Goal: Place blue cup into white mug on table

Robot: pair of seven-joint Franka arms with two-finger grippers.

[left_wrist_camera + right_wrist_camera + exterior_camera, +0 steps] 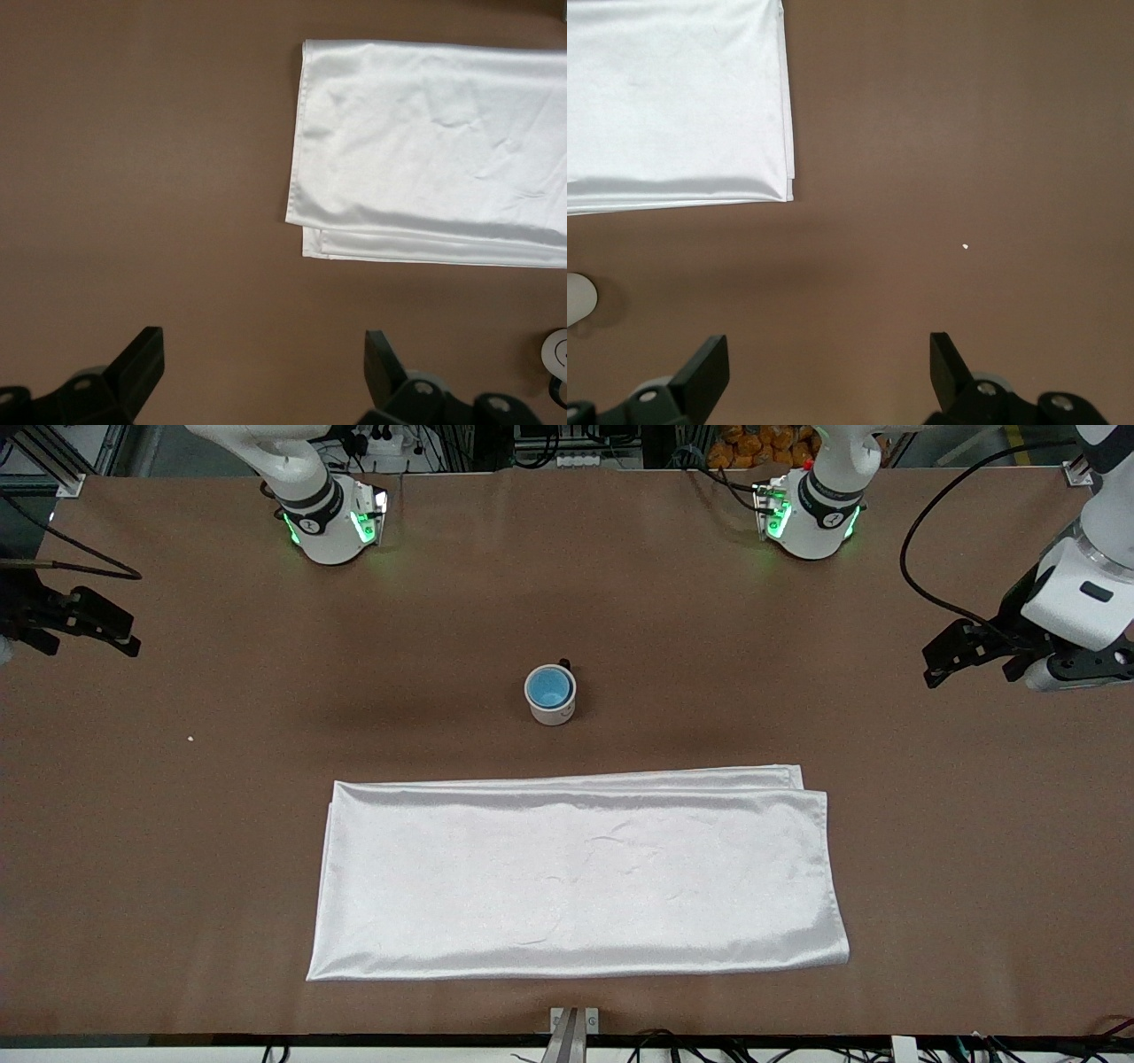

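Note:
The blue cup [548,686] sits upright inside the white mug [552,707], which stands on the brown table [221,797] near its middle. The mug's black handle [564,662] points toward the arm bases. A sliver of the mug shows at the edge of the left wrist view [558,352] and of the right wrist view [578,299]. My left gripper [970,669] is open and empty over the table at the left arm's end, well away from the mug; it also shows in its wrist view [266,347]. My right gripper [89,638] is open and empty over the right arm's end [828,350].
A shiny white folded cloth [576,877] lies flat on the table, nearer to the front camera than the mug; it also shows in both wrist views [434,150] [673,97]. A tiny white speck [190,738] lies toward the right arm's end.

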